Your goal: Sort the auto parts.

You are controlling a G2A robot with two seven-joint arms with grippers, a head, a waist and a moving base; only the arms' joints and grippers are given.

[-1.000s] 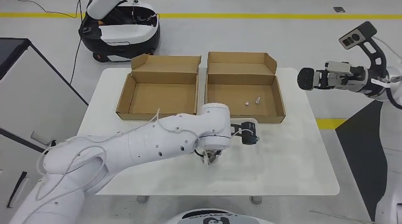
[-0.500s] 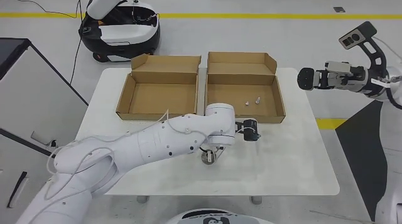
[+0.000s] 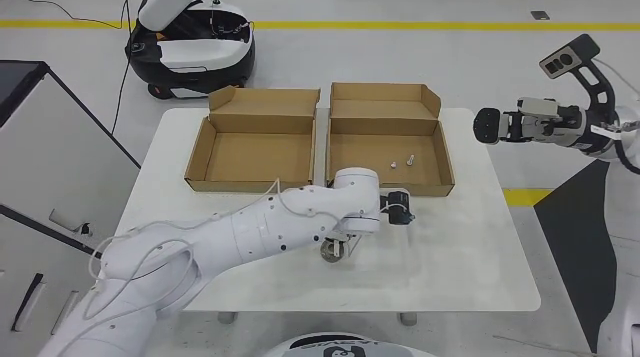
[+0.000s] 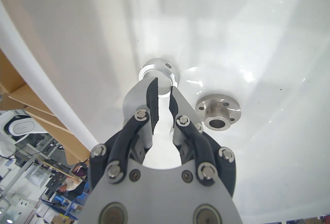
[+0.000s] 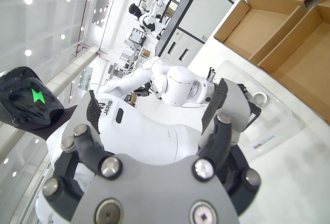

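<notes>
My left gripper [image 4: 163, 86] is part shut and empty, just above a silver ring-shaped part [image 4: 158, 73] on the white table. In the top view this gripper [image 3: 398, 207] hangs near the front wall of the right cardboard box [image 3: 440, 162]. A flanged part [image 4: 217, 113] with a bored hub lies on the table beside it; in the top view this part [image 3: 333, 249] lies under the forearm. Two small metal parts [image 3: 402, 161] lie in the right box. My right gripper [image 5: 157, 92] is open and empty, with the same gripper [image 3: 487, 125] held off the table's right edge.
The left cardboard box [image 3: 258, 152] stands beside the right one at the back of the table [image 3: 470, 257], both with open flaps. Another robot's base [image 3: 195, 52] stands on the floor behind the boxes. A light grey cabinet [image 3: 40, 147] is at the left.
My left arm has moved down toward the table. The right arm has not moved.
</notes>
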